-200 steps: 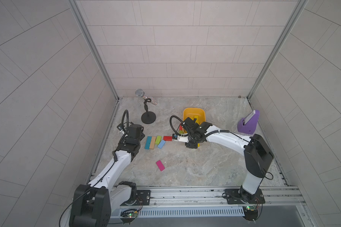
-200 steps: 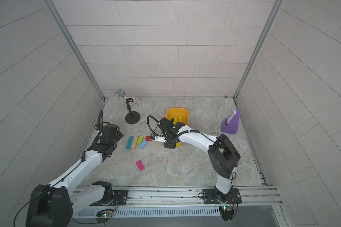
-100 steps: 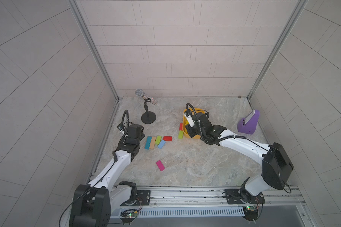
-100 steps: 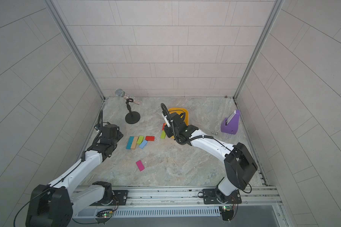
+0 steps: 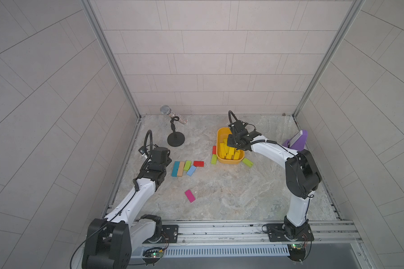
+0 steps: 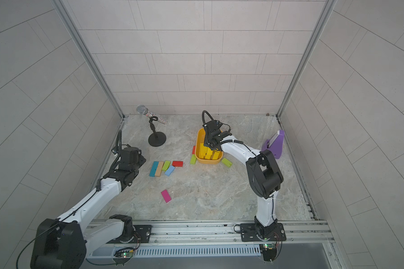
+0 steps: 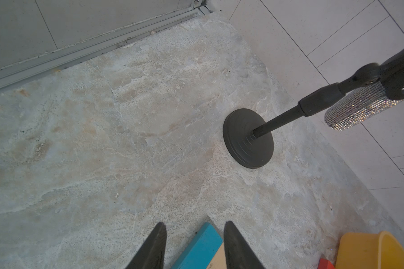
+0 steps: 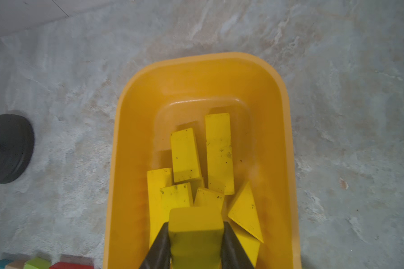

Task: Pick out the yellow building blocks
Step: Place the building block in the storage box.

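Observation:
Several yellow building blocks [image 8: 219,151] lie piled in an orange-yellow tub [image 8: 131,116], among them a triangular wedge [image 8: 245,209]. The pile [image 5: 229,151] fills the tub's near half in both top views [image 6: 209,152]. My right gripper [image 8: 195,225] hangs over that near end, shut on one more yellow block [image 8: 195,216] held across its width. My left gripper [image 7: 194,223] stays near the left wall, open, its fingers [image 7: 159,242] apart above the floor. The end of a teal block [image 7: 203,244] lies on the floor between them, untouched.
A row of teal, tan, green, light-blue and red blocks [image 5: 183,166] lies left of the tub, with a pink block [image 5: 190,195] nearer the front. Lime-green bars [image 5: 214,159] [image 5: 247,162] and a red block [image 5: 214,149] lie against the tub. Microphone stand [image 5: 175,139] back left, purple holder [image 5: 297,142] right.
My right arm has swung from the floor in front of the tub to over the tub, carrying the yellow block. The left arm has not moved.

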`<state>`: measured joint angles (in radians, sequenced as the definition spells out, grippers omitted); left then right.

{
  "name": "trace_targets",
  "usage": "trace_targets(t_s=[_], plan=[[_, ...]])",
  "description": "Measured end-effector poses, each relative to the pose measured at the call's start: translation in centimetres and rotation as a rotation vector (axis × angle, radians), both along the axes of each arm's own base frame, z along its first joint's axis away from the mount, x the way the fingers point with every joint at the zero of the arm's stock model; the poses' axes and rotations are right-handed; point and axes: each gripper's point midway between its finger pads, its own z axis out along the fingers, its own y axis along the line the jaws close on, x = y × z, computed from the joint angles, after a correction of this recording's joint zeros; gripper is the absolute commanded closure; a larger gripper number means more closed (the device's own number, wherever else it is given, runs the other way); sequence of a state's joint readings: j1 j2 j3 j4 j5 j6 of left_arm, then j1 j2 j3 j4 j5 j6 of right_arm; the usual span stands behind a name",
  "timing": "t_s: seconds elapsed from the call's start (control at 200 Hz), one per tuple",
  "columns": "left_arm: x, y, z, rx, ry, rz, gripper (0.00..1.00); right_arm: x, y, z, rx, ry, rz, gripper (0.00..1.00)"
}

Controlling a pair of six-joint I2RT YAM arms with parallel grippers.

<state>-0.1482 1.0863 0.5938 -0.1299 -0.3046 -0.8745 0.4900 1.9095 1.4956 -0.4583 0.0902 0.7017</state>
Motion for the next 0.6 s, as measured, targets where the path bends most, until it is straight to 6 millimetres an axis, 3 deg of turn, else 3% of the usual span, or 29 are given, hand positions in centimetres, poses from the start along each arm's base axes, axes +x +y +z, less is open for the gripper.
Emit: trace_targets(t_s=[0.345,0.44,0.6], plan=[[0.0,0.1,0.0,0.007,0.001,0.004,0.55,1.7,-1.4,-1.9,-0.094,0.093,0.02,0.99],[0.0,0.1,0.0,0.007,0.001,0.004,0.55,1.7,-1.8,-2.9,-0.109,0.122,0.021,0.9],[0.0,0.1,0.0,0.007,0.001,0.004,0.55,1.6,-2.2,-3.6,-0.125,0.144,0.027,0.61]])
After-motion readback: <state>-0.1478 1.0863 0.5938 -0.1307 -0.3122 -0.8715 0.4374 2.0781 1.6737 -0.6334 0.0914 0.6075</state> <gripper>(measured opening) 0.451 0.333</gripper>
